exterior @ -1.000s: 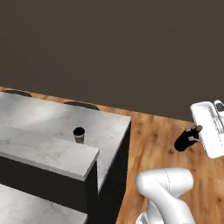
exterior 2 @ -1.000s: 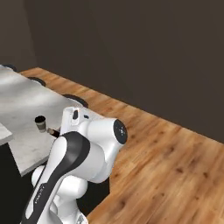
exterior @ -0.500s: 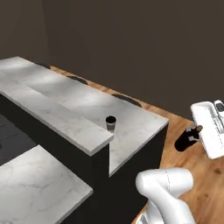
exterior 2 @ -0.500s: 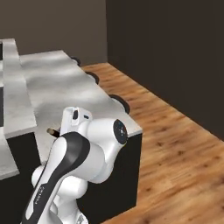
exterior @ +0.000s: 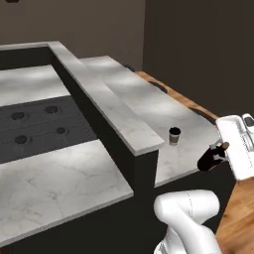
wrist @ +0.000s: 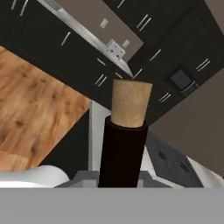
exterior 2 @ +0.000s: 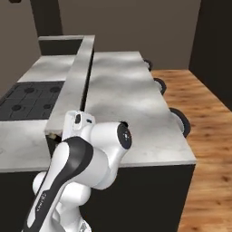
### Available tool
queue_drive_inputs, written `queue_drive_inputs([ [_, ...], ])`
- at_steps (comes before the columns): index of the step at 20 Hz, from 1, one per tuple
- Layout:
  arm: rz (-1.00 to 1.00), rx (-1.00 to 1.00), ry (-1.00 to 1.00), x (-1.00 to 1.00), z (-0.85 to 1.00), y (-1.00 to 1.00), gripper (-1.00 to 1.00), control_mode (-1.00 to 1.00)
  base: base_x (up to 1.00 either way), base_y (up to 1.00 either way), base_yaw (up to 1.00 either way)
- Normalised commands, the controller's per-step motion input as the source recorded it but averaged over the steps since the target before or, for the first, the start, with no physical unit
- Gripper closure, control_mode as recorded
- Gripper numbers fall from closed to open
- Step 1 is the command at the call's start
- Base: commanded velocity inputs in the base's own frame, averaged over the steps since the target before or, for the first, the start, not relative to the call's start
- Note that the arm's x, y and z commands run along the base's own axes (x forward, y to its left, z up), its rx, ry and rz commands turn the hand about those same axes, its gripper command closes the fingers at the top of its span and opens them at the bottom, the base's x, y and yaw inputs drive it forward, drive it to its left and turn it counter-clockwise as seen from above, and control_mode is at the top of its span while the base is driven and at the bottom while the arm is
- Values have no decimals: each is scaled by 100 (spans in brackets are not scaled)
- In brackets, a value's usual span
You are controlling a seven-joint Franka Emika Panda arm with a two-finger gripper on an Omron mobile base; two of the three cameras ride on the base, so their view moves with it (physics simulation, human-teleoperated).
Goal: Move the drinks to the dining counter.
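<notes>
**Q:** Likely to go wrong from here, and why?

**A:** Three hazards, as a judgement. First, a knock of the wine bottle (exterior: 210,160) against the near corner of the bench (exterior: 149,105), given how close to that edge it hangs, carried tilted rather than upright. Second, a topple on release if set down before being brought upright, tall and narrow as it is. Third, a clip of the paper cup (exterior: 174,136), already standing on the bench just beside the approach line; best avoided by choosing bare marble well apart from it, short of the raised ledge (exterior: 101,96) and the cooktop (exterior: 37,126) beyond.

**Q:** State of the claw?

**A:** Pressed together on the wine bottle, with no gap to spare. Claw (exterior: 222,149) seen at the right of the left base view, near the bench corner, with the dark bottle jutting from it toward the cup. In the hand view, bottle's dark neck (wrist: 122,148) running straight up from the bottom, capped by a tan cork-coloured top (wrist: 131,103). Exact contact of the pads hidden below the neck there.

**Q:** Slip possible?

**A:** Conceivable: smooth round body, heavy end hanging away from the pinch. Whether over the marble or just outside its edge, cannot tell.

**Q:** Stage of the task?

**A:** Cup already on the bench; bottle in transit, not yet placed.
</notes>
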Motion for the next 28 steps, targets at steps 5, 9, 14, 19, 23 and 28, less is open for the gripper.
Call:
queue_drive_inputs([
  [5, 0, 0, 0, 0, 0, 0, 100, 100, -17, -52, 27],
  [9, 0, 0, 0, 0, 0, 0, 100, 100, -41, -88, 8],
  [14, 0, 0, 0, 0, 0, 0, 100, 100, -33, -81, 3],
  [19, 0, 0, 0, 0, 0, 0, 100, 100, 12, -4, 0],
  [23, 0, 0, 0, 0, 0, 0, 100, 100, 55, 44, 0],
  [28, 0, 0, 0, 0, 0, 0, 100, 100, 77, 21, 1],
])
